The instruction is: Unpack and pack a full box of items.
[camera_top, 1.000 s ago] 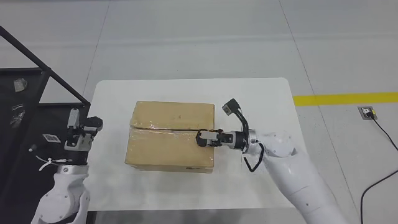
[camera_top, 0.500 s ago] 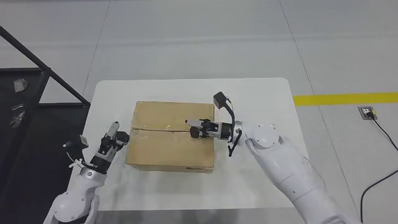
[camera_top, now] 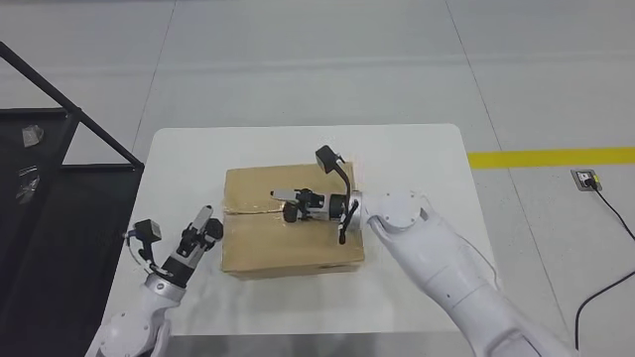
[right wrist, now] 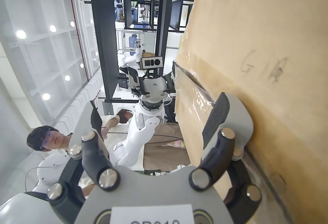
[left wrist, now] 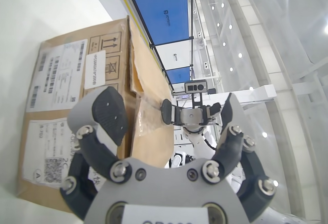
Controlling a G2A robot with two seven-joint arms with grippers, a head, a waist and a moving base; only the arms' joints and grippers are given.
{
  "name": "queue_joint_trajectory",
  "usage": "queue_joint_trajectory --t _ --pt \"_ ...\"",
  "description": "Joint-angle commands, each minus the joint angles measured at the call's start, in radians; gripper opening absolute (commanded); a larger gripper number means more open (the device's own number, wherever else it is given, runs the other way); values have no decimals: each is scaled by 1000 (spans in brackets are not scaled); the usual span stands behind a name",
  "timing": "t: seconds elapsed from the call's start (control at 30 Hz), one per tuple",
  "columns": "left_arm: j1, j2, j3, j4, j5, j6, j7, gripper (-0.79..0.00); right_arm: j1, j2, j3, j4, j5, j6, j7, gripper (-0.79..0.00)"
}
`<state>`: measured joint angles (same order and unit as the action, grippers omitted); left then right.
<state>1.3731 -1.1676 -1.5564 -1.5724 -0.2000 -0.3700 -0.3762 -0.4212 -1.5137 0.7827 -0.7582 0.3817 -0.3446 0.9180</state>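
Left wrist view: labels (left wrist: 59, 73) on box (left wrist: 148, 68)

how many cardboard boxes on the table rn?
1. The brown cardboard box, top seam taped, sits in the middle of the white table; open left gripper at one end, open right gripper over its top. No second box seems hidden.

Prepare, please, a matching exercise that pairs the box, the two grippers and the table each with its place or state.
1. box
2. left gripper
3. right gripper
4. table

A. open, over the box's taped top
B. white, under the box
C. open, beside the box's labelled end
D. brown cardboard, in the middle of the table

Pairs: 1-D, 2-C, 3-A, 4-B
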Motion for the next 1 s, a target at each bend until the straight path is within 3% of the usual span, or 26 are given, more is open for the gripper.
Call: queue_joint_trajectory --t 0.0,0.63,0.97 --pt "3 -1 7 -4 1 -2 0 0 15 -17 -18 25 11 6 -2 0" --pt "4 -5 -13 13 -51 -12 27 0 109 -200 -129 279 178 -72 60 0" --pt "-1 -6 -27 28 -64 -12 23 0 150 -253 -152 392 145 -93 110 0"
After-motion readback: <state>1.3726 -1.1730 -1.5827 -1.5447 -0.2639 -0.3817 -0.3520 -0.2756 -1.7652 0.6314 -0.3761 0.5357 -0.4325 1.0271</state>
